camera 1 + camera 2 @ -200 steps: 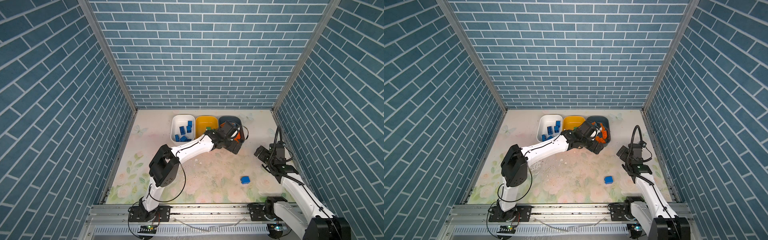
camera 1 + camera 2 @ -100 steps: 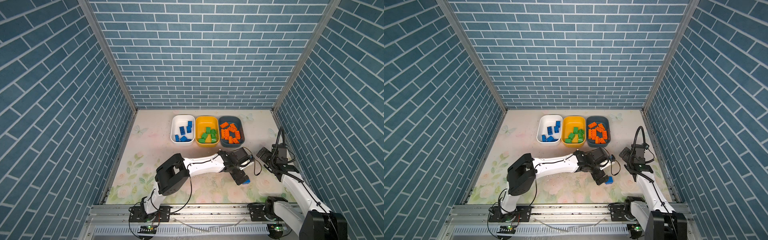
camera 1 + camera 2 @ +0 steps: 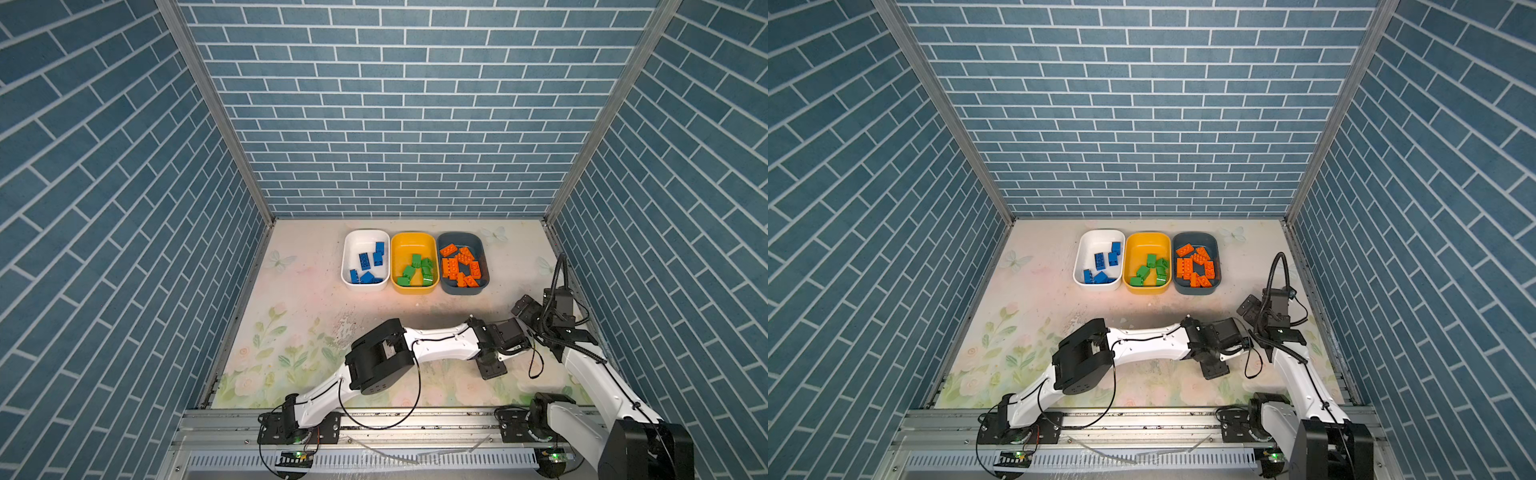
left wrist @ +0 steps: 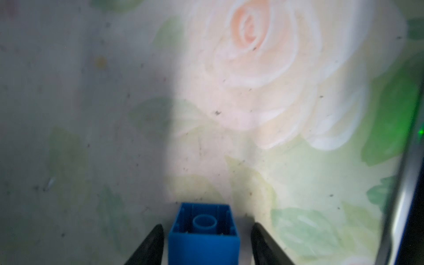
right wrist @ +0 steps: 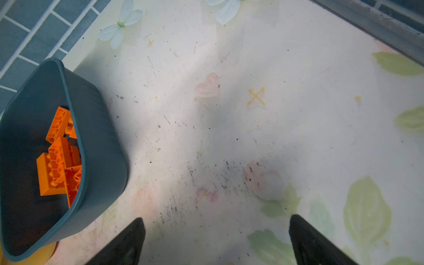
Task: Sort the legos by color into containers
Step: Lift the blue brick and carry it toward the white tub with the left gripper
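Straddling blue lego [image 4: 203,234] at worktop's [image 3: 311,311] 4 o'clock, left tool [image 4: 206,224] stood apart, unclamped; right tool [image 5: 216,217] gaped empty. I judged uneven gaps might skew blue lego, slipping before white tub [image 3: 347,249], 11 o'clock.

We count one white tub [image 3: 365,287], one yellow tub [image 3: 414,289], one teal tub [image 3: 463,290]: three containers. Blue legos [image 3: 365,260] in white: five or six. Green legos [image 3: 416,260]: about six. Orange legos [image 3: 448,267]: roughly ten, overlapping. One lone blue lego [image 4: 203,238] outside tubs.
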